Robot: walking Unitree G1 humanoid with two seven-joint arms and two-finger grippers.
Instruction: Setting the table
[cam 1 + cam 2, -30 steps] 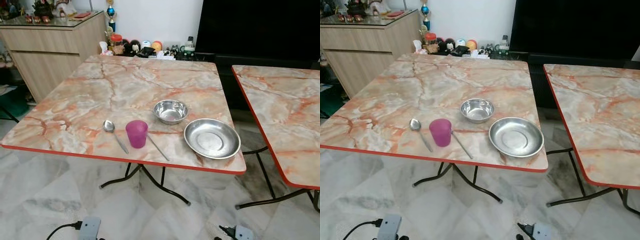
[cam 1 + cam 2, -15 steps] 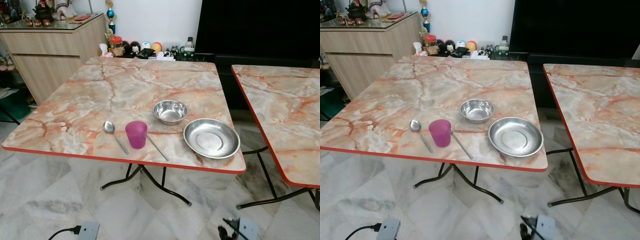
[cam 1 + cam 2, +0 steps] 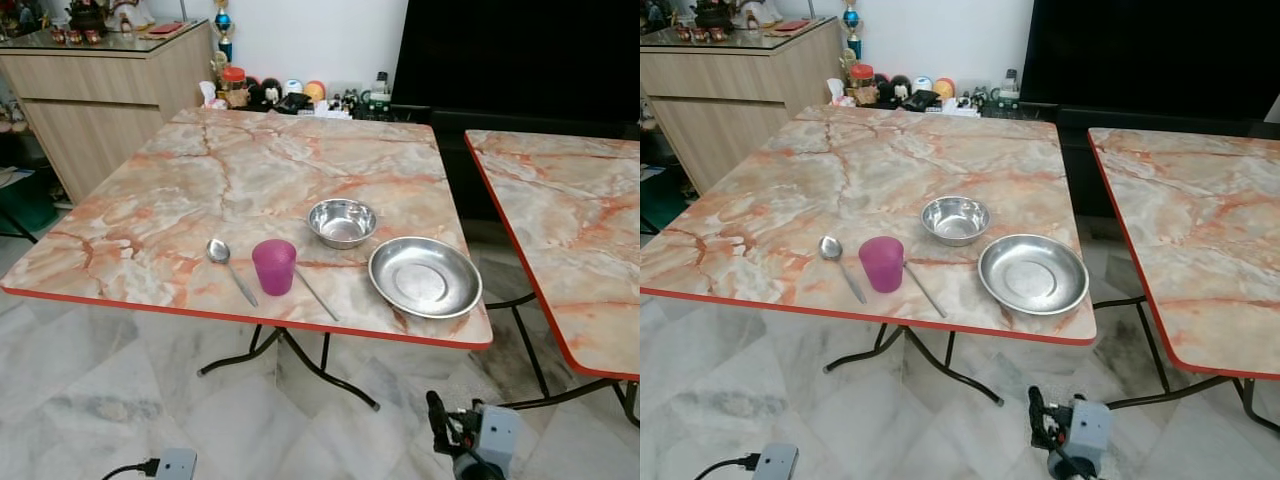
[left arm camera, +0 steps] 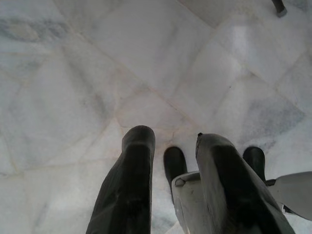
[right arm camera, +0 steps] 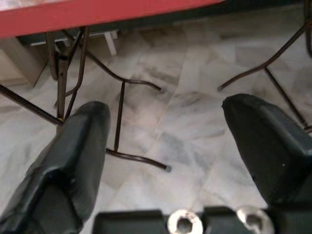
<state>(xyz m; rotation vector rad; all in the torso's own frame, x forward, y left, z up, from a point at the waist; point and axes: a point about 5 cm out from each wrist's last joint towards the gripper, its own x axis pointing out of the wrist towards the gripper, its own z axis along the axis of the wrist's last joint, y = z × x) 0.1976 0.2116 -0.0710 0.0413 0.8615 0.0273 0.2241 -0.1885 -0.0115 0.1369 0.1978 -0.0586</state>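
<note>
On the near half of the marble table (image 3: 200,190) lie a metal spoon (image 3: 219,252), a pink cup (image 3: 273,266), a thin metal utensil (image 3: 316,294) just right of the cup, a small steel bowl (image 3: 341,221) and a wide steel plate (image 3: 424,276). My right gripper (image 3: 437,418) is low in front of the table's near right corner, below the plate, over the floor. In the right wrist view the right gripper (image 5: 165,122) is open and holds nothing. My left gripper (image 4: 174,136) hangs over the floor tiles, fingers slightly apart and empty.
A second marble table (image 3: 560,220) stands to the right, with a narrow gap between the two. Black folding legs (image 3: 300,360) run under the near table. A wooden sideboard (image 3: 100,90) is at the back left, small ornaments and a dark screen behind.
My right arm has risen into view at the lower right, its fingers now showing below the table edge. The tableware has not moved; the camera shifted slightly.
</note>
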